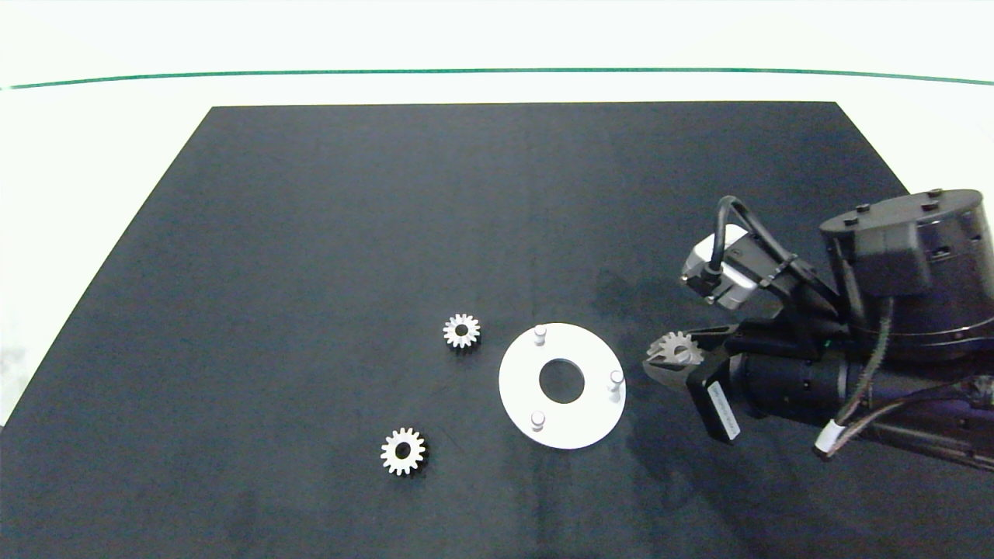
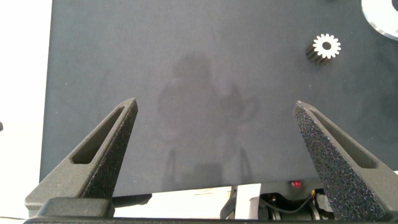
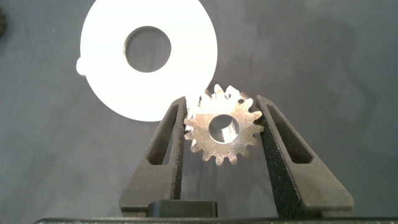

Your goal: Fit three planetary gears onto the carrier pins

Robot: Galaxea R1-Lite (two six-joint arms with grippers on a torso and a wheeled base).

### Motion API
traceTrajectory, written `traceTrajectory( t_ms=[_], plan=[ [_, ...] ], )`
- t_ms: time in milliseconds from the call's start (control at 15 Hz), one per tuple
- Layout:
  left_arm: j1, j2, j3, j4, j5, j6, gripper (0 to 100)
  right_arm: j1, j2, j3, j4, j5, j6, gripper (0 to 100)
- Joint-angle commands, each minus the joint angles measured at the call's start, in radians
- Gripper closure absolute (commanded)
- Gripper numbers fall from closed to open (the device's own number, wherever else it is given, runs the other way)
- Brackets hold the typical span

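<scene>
The white carrier disc (image 1: 520,388) lies on the black mat with three short pins: one at the back (image 1: 540,335), one at the right (image 1: 616,379), one at the front (image 1: 537,420). None of them bears a gear. My right gripper (image 1: 669,359) hovers just right of the disc, shut on a silvery planetary gear (image 3: 222,132) held flat between its fingers. A second gear (image 1: 461,331) lies left of the disc, a third (image 1: 403,451) nearer the front left. My left gripper (image 2: 217,143) is open over bare mat, out of the head view; it sees one gear (image 2: 326,46).
The black mat (image 1: 311,233) covers most of the white table. Its far edge runs near a green line (image 1: 497,72). The right arm's dark bulk (image 1: 901,310) fills the mat's right side.
</scene>
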Motion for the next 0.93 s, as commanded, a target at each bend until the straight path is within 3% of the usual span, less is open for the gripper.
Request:
traceTrajectory(
  t_ms=[67, 933],
  plan=[
    [0.0, 0.002, 0.0, 0.003, 0.0, 0.001, 0, 0.019, 0.087, -0.004, -0.01, -0.002, -0.002, 84],
    [-0.002, 0.007, 0.0, 0.003, -0.002, -0.001, 0, 0.028, 0.162, -0.049, -0.033, -0.004, 0.0, 84]
  ],
)
